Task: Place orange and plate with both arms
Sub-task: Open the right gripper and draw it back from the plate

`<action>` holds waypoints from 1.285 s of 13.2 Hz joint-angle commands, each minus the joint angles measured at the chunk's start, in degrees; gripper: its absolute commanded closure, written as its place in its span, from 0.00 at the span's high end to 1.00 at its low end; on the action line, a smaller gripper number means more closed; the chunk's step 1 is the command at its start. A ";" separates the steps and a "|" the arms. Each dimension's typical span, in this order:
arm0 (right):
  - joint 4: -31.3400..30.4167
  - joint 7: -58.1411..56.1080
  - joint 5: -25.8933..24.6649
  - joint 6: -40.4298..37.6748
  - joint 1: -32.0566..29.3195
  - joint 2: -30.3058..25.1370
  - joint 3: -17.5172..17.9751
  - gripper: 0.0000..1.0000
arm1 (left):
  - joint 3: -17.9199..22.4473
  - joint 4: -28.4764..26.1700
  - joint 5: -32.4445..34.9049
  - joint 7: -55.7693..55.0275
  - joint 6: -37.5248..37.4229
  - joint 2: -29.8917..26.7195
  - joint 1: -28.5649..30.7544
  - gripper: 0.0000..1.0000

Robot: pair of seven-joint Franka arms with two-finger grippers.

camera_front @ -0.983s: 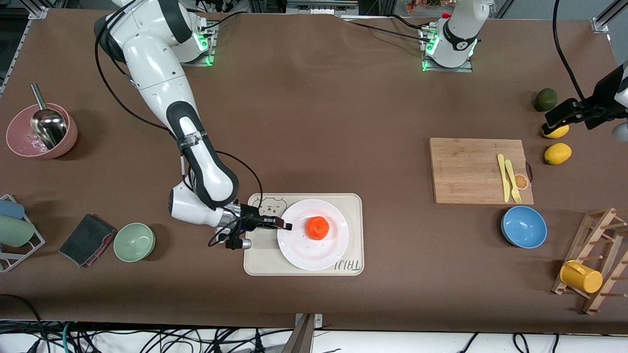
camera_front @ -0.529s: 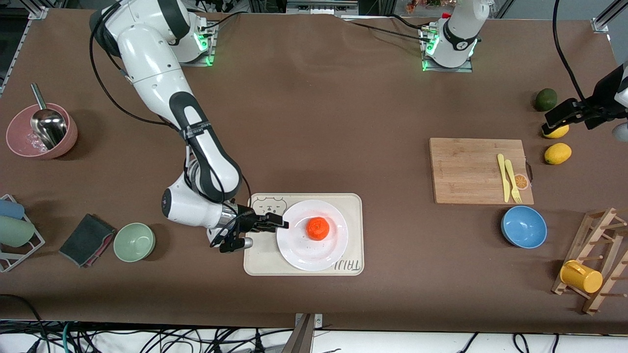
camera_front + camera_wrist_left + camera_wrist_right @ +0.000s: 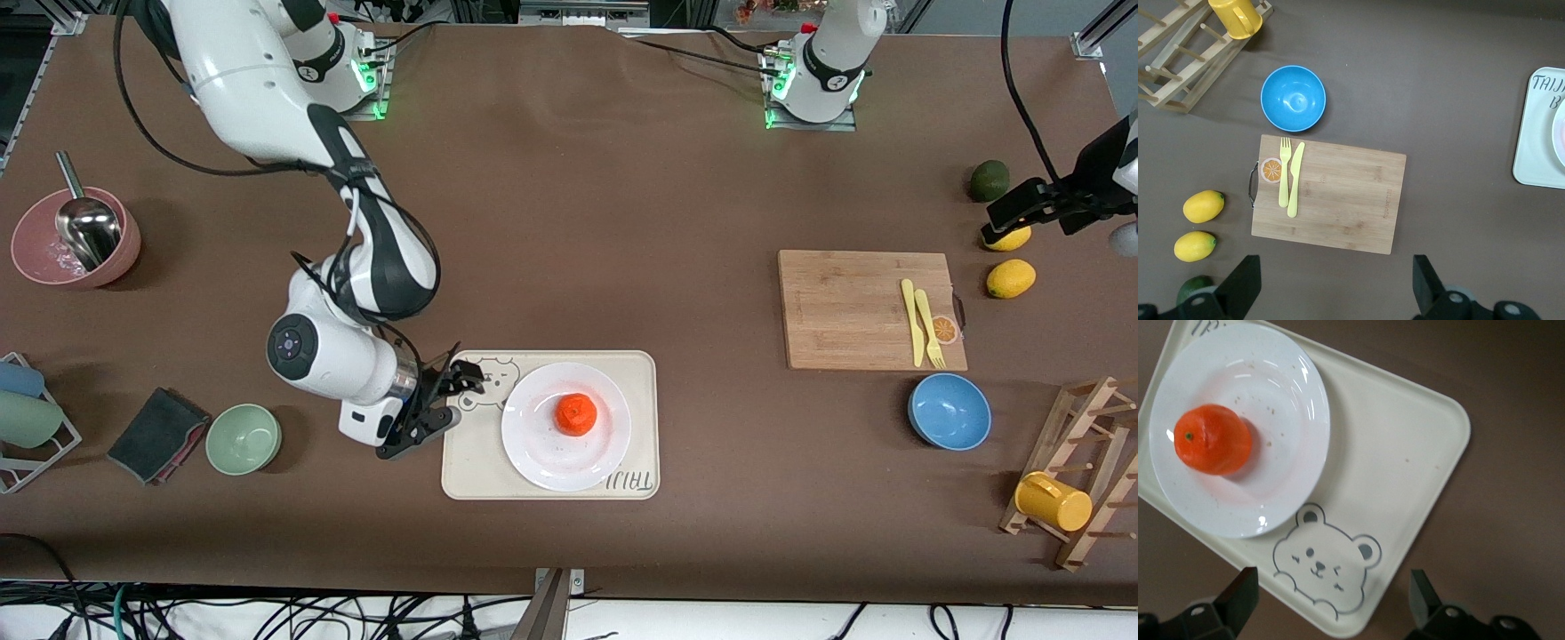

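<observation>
Sitting on the white plate [image 3: 565,427], which rests on the bear-printed tray [image 3: 640,373] near the bench's front edge, the orange [image 3: 575,413] could roll if bumped. Right tool [image 3: 440,398] hangs wide beside the tray; left tool [image 3: 1009,213], wide, waits over a lemon [image 3: 1011,238].

Right gripper [image 3: 442,400] hangs low, jaws spread wide; left gripper [image 3: 1009,212], apparently open, waits.
</observation>
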 commanded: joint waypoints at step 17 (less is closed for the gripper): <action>-28.63 4.79 -17.10 -26.60 -17.65 -47.44 -3.35 1.00 | 0.01 1.82 -1.08 0.80 -1.02 0.86 -0.03 1.00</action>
